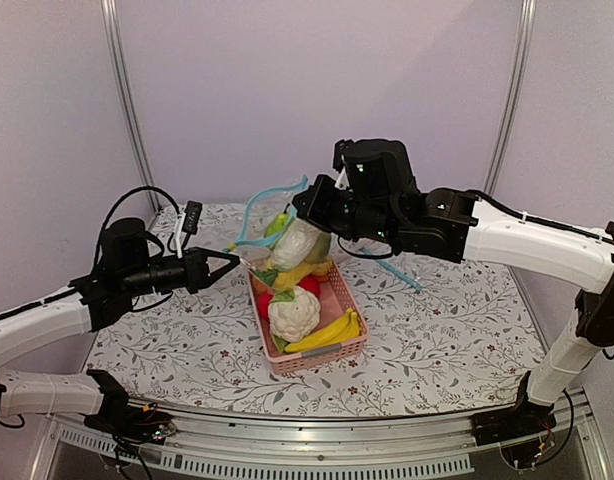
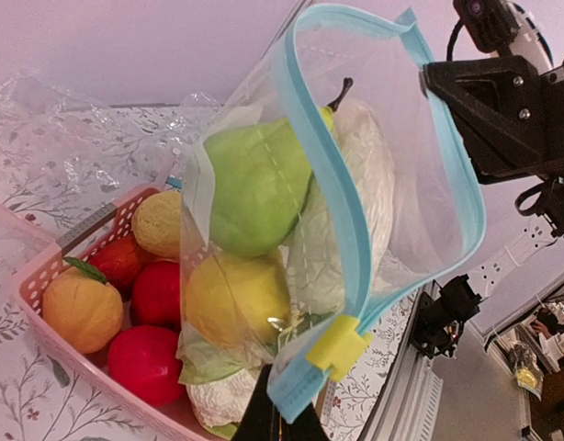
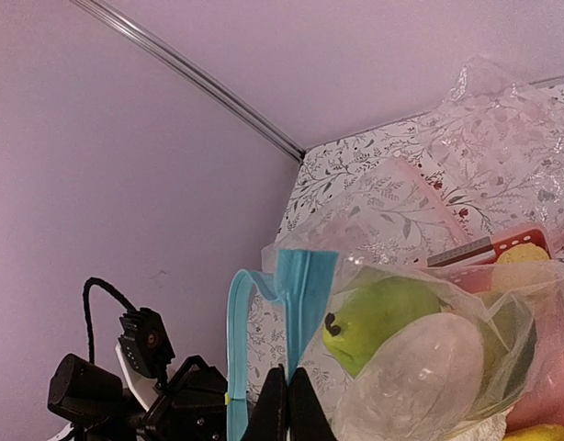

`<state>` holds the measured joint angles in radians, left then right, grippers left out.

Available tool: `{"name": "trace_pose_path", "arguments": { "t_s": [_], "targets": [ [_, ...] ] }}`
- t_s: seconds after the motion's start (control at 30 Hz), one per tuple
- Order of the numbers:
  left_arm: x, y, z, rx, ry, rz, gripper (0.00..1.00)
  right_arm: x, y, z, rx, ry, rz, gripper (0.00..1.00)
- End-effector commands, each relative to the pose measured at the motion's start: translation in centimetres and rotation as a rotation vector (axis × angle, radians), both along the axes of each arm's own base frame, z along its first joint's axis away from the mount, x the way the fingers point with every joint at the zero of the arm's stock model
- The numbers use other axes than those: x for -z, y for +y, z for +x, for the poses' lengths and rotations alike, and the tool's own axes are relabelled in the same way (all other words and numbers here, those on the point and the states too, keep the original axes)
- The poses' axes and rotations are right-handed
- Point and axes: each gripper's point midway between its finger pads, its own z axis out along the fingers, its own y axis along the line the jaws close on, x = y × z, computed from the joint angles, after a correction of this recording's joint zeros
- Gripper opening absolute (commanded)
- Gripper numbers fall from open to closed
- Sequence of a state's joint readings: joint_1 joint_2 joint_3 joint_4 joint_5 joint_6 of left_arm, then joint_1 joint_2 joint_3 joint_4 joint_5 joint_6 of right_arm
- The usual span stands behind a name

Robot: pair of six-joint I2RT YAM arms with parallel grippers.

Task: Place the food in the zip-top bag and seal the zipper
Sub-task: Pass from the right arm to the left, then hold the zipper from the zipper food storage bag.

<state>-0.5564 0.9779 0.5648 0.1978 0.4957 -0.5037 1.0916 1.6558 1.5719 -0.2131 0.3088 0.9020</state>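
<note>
1. Plainly, the left gripper (image 2: 284, 418) is pinching shut on the lower end of the zipper (image 2: 354, 285), its dark fingers meeting just below a blocky yellow slider (image 2: 337, 347).
2. Opposite it, the right gripper (image 3: 287, 404) is clamping the other end of the same light-blue strip from above, jaws together on it.
3. Between the two grips the strip is bowing into a wide loop, so the mouth is standing open.
4. Below that loop the zip-top bag (image 2: 420, 184) is hanging as thin, crinkled, see-through film over the far end of the pink basket (image 1: 352, 300); I cannot tell whether it is touching the basket.
5. Inside the bag a smooth green fruit (image 2: 254, 184) is sitting on top of a dimpled yellow lemon (image 2: 236, 299), with the pale white oblong piece (image 2: 369, 184) pressing against both.
6. In the lattice basket a knobbly cauliflower (image 1: 293, 313) and a curved banana bunch (image 1: 332, 330) are lying at its near end.
7. Around the basket the table (image 1: 457, 330), under a leaf-printed cloth, is spreading to both sides.
</note>
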Motion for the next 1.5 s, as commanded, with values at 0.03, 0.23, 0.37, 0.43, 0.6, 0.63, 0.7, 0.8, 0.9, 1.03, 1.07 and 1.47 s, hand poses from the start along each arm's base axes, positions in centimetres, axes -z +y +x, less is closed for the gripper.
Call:
{"name": "trace_pose_path", "arguments": {
  "t_s": [0.03,0.23,0.37,0.43,0.6,0.63,0.7,0.8,0.9,1.03,1.07,1.47],
  "targets": [
    [-1.2,-0.4,-1.4,0.065,-0.051,-0.026,0.0,-0.4,-1.4,0.4,0.046,-0.007,0.021,0.0],
    [-2.2,-1.4,-2.9,0.184,-0.026,0.01,0.0,0.8,-3.3,1.7,0.08,-0.001,-0.017,0.16],
    [-4.0,-2.2,-3.8,0.277,-0.017,0.033,0.0,0.8,-5.4,2.3,0.044,-0.042,-0.1,0.38],
    [-4.5,-2.2,-4.3,0.311,-0.023,0.075,0.0,0.3,-6.2,1.9,0.01,-0.081,-0.163,0.52],
    [-4.9,-2.8,-5.8,0.448,0.005,0.115,0.0,-1.8,-7.5,-1.1,-0.18,-0.246,-0.335,0.72],
    [-5.0,-3.0,-6.2,0.477,0.016,0.113,0.0,-2.2,-7.5,-2.0,-0.233,-0.27,-0.345,0.74],
    [-5.2,-3.4,-6.7,0.525,0.033,0.107,0.0,-3.0,-7.6,-3.9,-0.338,-0.32,-0.359,0.76],
    [-6.1,-3.9,-7.6,0.582,0.031,0.091,0.0,-3.9,-7.2,-7.0,-0.52,-0.368,-0.358,0.76],
    [-7.1,-4.5,-8.5,0.638,0.027,0.07,0.0,-3.7,-6.7,-8.7,-0.632,-0.368,-0.363,0.75],
    [-8.3,-5.7,-10.1,0.716,0.02,0.054,0.0,-3.6,-5.3,-10.8,-0.752,-0.391,-0.326,0.73],
    [-8.5,-6.0,-10.5,0.735,0.019,0.052,0.0,-3.7,-4.9,-11.4,-0.779,-0.408,-0.317,0.73],
    [-8.2,-8.2,-14.0,0.881,0.049,0.088,0.0,-4.3,-1.6,-15.9,-1.057,-0.544,-0.199,0.64]
  ]
}}
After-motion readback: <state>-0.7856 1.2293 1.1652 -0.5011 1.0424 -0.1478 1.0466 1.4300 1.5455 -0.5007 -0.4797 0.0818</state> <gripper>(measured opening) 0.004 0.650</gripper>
